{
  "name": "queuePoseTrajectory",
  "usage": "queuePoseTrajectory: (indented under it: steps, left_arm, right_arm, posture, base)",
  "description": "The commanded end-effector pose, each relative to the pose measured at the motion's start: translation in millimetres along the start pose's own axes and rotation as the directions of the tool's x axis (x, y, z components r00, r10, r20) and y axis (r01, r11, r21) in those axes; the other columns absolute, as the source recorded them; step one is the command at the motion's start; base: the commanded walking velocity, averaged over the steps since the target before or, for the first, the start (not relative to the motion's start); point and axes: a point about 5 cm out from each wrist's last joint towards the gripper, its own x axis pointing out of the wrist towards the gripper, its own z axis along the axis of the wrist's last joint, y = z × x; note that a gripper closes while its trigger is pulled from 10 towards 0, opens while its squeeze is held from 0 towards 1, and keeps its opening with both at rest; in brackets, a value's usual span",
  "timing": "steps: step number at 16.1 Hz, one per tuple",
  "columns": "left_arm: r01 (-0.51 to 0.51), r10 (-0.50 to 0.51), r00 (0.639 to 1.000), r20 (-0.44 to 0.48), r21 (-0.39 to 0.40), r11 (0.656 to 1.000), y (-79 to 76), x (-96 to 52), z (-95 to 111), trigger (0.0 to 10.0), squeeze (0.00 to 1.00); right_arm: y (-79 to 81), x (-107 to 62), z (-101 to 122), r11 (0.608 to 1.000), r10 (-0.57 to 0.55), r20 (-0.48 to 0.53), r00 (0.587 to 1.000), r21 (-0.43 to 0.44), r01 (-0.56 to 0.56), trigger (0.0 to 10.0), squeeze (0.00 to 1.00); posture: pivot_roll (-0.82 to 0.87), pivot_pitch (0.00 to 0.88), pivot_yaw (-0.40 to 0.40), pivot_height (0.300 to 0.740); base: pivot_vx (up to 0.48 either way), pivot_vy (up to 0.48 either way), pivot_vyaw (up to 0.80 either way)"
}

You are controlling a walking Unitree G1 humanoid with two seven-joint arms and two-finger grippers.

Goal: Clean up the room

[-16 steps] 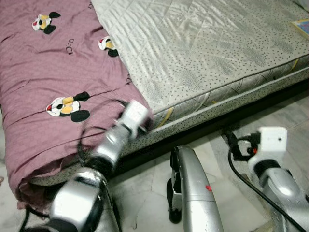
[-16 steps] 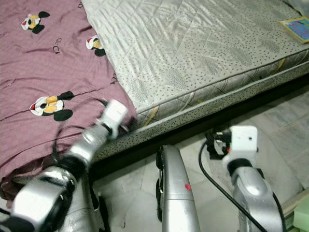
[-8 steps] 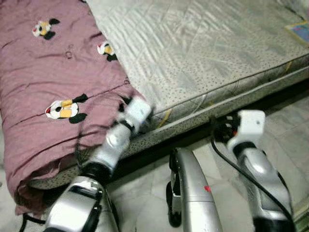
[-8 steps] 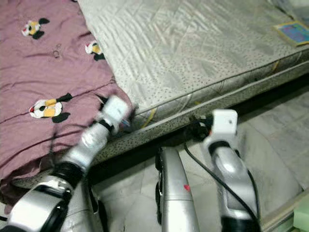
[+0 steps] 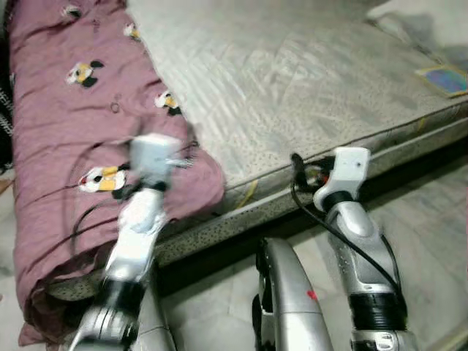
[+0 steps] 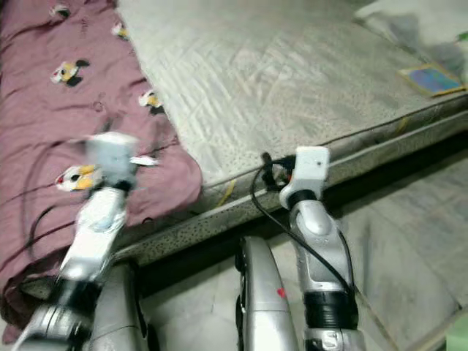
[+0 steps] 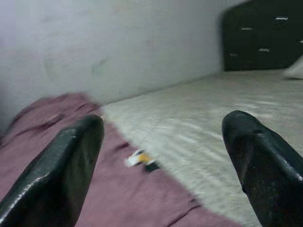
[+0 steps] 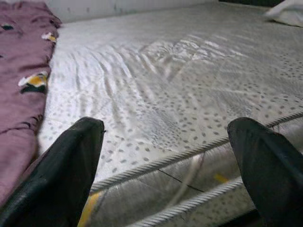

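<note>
A mauve quilt [image 5: 58, 124] printed with cartoon mice lies bunched along the left side of a grey quilted mattress [image 5: 292, 80]. My left arm [image 5: 139, 219] reaches up over the quilt's near edge. In the left wrist view my left gripper [image 7: 163, 127] is open, with nothing between its black fingers [image 7: 71, 161], and looks along the quilt and mattress. My right arm [image 5: 351, 219] stretches to the mattress's front edge. My right gripper [image 8: 165, 127] is open just before that edge, holding nothing.
A flat colourful book [image 5: 446, 79] lies on the mattress at the far right, with a pale pillow [image 5: 417, 22] behind it. A dark headboard [image 7: 265, 33] and a wall [image 7: 118, 42] stand beyond the bed. Marble floor [image 5: 431, 219] runs along the bed's front.
The view has tilted up along the bed. My left arm has lifted from the quilt's corner and swung left over the quilt. My right arm has reached forward to the mattress edge.
</note>
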Motion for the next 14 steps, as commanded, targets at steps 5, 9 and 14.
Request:
queuePoseTrajectory:
  steps: [5, 9, 14]
  left_arm:
    - [-0.208, 0.202, 0.976, -0.086, -0.071, 0.976, 34.3, -23.3, -2, 10.0, 0.00]
    - [-0.180, 0.162, 0.978, -0.133, -0.135, 0.974, 22.9, -24.2, -5, 10.0, 0.00]
    - [-0.171, 0.156, 0.975, -0.156, -0.087, 0.981, 26.9, -21.6, -8, 10.0, 0.00]
  right_arm:
    - [7.4, 17.3, 13, 0.998, 0.012, 0.094, 0.996, 0.054, -0.017, 10.0, 0.00]
    - [8.6, 25.3, 19, 0.998, 0.020, 0.125, 0.992, 0.056, -0.027, 10.0, 0.00]
    - [8.9, 25.9, 18, 0.998, 0.023, 0.142, 0.990, 0.059, -0.031, 10.0, 0.00]
  posture:
    - [-0.05, 0.000, -0.001, 0.489]
    - [-0.05, 0.000, 0.001, 0.529]
    - [-0.06, 0.000, 0.007, 0.579]
  base:
    - [0.000, 0.000, 0.00]
    - [0.000, 0.000, 0.00]
    - [0.000, 0.000, 0.00]
